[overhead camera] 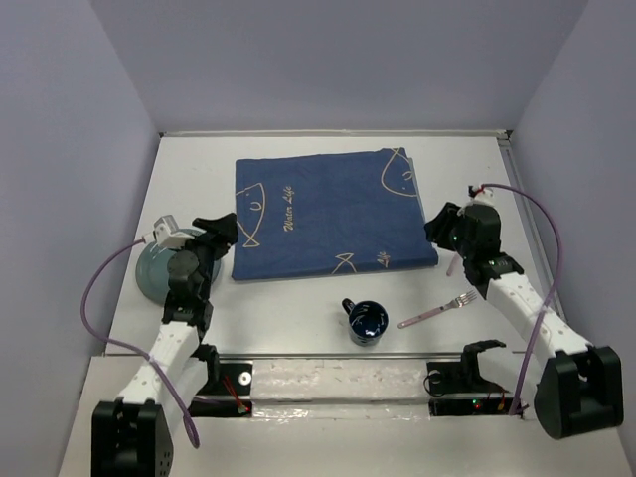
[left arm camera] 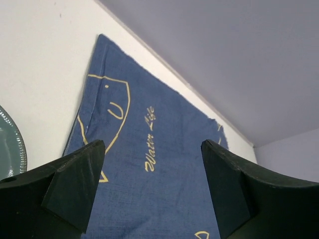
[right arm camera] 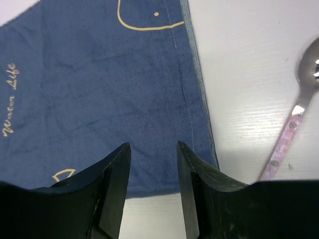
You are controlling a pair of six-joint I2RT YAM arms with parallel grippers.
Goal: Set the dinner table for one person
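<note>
The white dinner table (overhead camera: 288,308) holds a blue placemat (overhead camera: 328,214) with yellow line drawings, lying flat at the back middle. A teal plate (overhead camera: 154,268) lies at the left, partly under my left arm. A dark blue mug (overhead camera: 368,321) stands near the front middle, with a pink-handled fork (overhead camera: 437,311) to its right. My left gripper (overhead camera: 221,231) is open and empty over the placemat's left edge (left arm camera: 149,124). My right gripper (overhead camera: 437,229) is open and empty over the placemat's near right corner (right arm camera: 99,74). A pink-handled spoon (right arm camera: 294,119) lies just right of it.
Purple-grey walls enclose the table on three sides. The arm bases and a metal rail (overhead camera: 338,373) run along the near edge. The plate's rim (left arm camera: 10,144) shows at the left of the left wrist view. Bare tabletop (right arm camera: 249,59) lies between the placemat and the spoon.
</note>
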